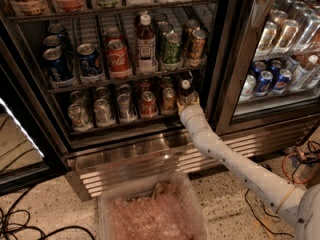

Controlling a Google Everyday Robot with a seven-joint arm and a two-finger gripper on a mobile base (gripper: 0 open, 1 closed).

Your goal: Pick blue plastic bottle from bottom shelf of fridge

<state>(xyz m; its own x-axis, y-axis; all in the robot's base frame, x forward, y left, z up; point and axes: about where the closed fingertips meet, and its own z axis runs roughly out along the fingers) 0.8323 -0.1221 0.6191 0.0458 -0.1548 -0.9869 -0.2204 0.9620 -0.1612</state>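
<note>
The fridge (221, 59) stands open in front of me. The blue plastic bottle (186, 91), with a white cap and dark contents, stands at the right end of the bottom shelf (125, 126). My gripper (188, 103) is on the white arm that reaches in from the lower right. It is right at the bottle's lower body and hides it. Only the bottle's cap and shoulder show above the gripper.
A row of soda cans (148, 104) fills the bottom shelf left of the bottle. A taller white-capped bottle (146, 41) and more cans are on the rack above. A clear bin (150, 211) sits on the floor before the steel grille (130, 170). Cables (300, 159) lie at right.
</note>
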